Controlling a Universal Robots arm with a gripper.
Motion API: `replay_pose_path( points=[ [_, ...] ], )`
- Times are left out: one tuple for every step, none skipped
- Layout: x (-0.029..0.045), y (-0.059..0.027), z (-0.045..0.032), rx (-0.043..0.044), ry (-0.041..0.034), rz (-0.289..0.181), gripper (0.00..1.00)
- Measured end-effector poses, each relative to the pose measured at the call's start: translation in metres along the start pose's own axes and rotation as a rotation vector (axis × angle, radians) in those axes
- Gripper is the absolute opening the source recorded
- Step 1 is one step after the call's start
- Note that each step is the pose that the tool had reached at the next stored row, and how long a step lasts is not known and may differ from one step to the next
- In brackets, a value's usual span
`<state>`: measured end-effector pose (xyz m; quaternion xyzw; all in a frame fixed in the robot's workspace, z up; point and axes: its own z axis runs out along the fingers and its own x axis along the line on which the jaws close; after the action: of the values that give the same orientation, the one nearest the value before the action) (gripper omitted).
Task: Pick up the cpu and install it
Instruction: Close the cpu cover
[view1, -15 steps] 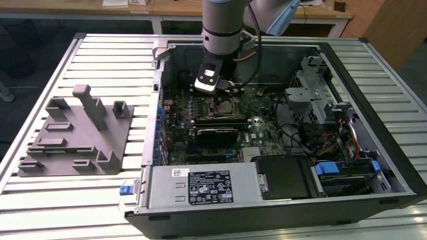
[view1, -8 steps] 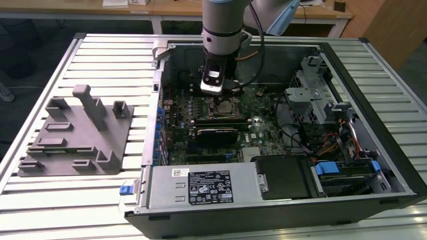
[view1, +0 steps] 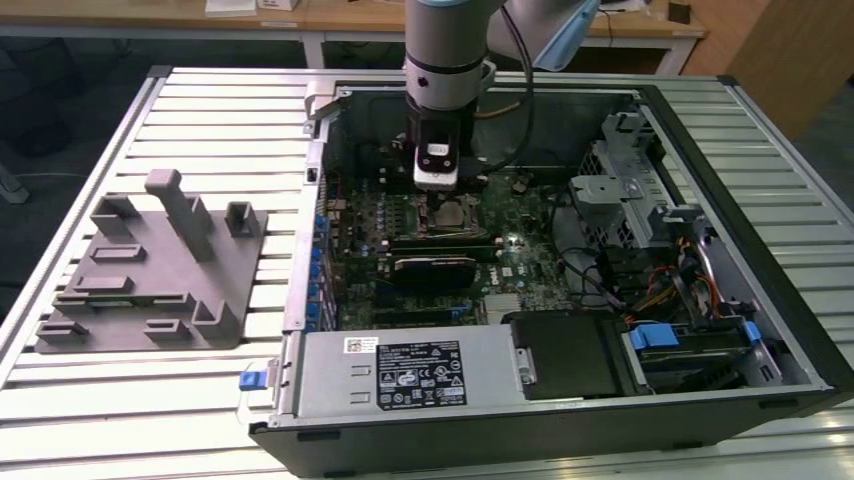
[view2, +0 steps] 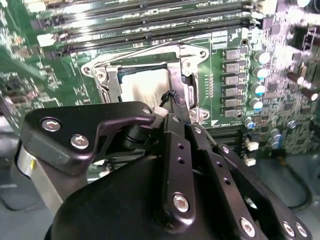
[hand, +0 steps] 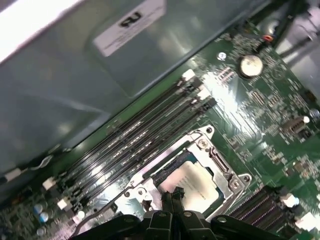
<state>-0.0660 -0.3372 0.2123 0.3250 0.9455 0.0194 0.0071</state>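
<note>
Gripper (hand: 172, 194): fingers together, gripping nothing, tip over the cpu (hand: 197, 181).
Cpu: lies flat within the socket frame (hand: 223, 168).
Care, as judged: descend vertically, apply light pressure, avoid the frame.

cpu (hand: 196, 181); silvery-grey square, pale rim; lying flat; inside socket frame (hand: 227, 172) on motherboard (hand: 260, 115)

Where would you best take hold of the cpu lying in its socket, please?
Likely by two opposite edges of the cpu, coming straight down from above: it lies flat inside the socket frame, whose rails wall its sides, so only the top is open.
</note>
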Motion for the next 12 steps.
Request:
replay_pose_path(
  points=[
    [0.0000, 0.0000, 0.0000, 0.0000, 0.0007, -0.018, 0.11],
    [0.0000, 0.0000, 0.0000, 0.0001, 0.0013, -0.036, 0.11],
    [0.0000, 0.0000, 0.0001, 0.0001, 0.0021, -0.054, 0.11],
    [0.0000, 0.0000, 0.0001, 0.0002, 0.0028, -0.072, 0.11],
    [0.0000, 0.0000, 0.0001, 0.0002, 0.0035, -0.090, 0.11],
    [0.0000, 0.0000, 0.0002, 0.0003, 0.0042, -0.109, 0.11],
    [0.0000, 0.0000, 0.0002, 0.0003, 0.0049, -0.127, 0.11],
    [0.0000, 0.0000, 0.0002, 0.0003, 0.0057, -0.145, 0.11],
    [0.0000, 0.0000, 0.0002, 0.0003, 0.0064, -0.163, 0.11],
    [0.0000, 0.0000, 0.0003, 0.0003, 0.0071, -0.181, 0.11],
    [0.0000, 0.0000, 0.0003, 0.0003, 0.0079, -0.199, 0.11],
    [0.0000, 0.0000, 0.0004, 0.0003, 0.0086, -0.217, 0.11]
  ],
)
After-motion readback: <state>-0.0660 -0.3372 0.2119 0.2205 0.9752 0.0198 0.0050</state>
